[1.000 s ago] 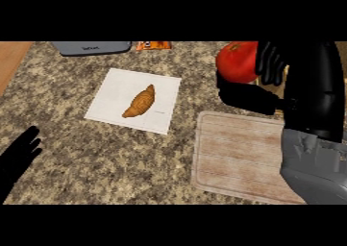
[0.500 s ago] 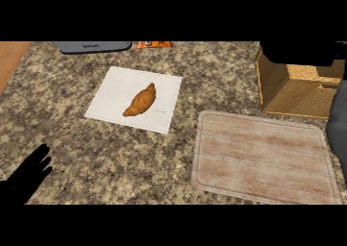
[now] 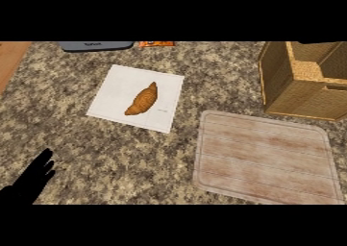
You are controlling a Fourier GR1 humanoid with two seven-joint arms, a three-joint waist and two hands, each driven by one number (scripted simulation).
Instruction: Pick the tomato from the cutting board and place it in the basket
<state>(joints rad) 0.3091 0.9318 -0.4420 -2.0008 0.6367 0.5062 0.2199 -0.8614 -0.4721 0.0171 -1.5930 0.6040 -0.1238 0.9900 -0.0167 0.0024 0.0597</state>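
**Cutting board bare, basket at the table's far right**

The cutting board [image 3: 265, 161] lay flat on the speckled stone table [image 3: 119, 158] at the lower right, its pale wooden face showing grain lines and nothing resting on it. The tomato could not be seen on the board or anywhere else on the table; whether it sat inside the basket could not be told, since the basket's inside was only partly in view. The basket [image 3: 307, 79], a woven tan box with upright walls and a handle slot in its near side, stood just beyond the board's far right corner, reaching to the top right edge of the view.

To the left of the board, well apart from it, a white square sheet [image 3: 112, 93] lay tilted on the table with a brown croissant [image 3: 142, 99] lying on its middle. At the far edge sat a grey flat object [image 3: 95, 45] and, just beside it, a small orange packet [image 3: 156, 43]. A strip of wood [image 3: 6, 62] ran along the left side.

The left robot hand [image 3: 30, 182] showed at the lower left corner, a black shape with straight fingers pointing up and away, spread slightly, holding nothing and touching none of the objects. The right robot hand was out of sight.
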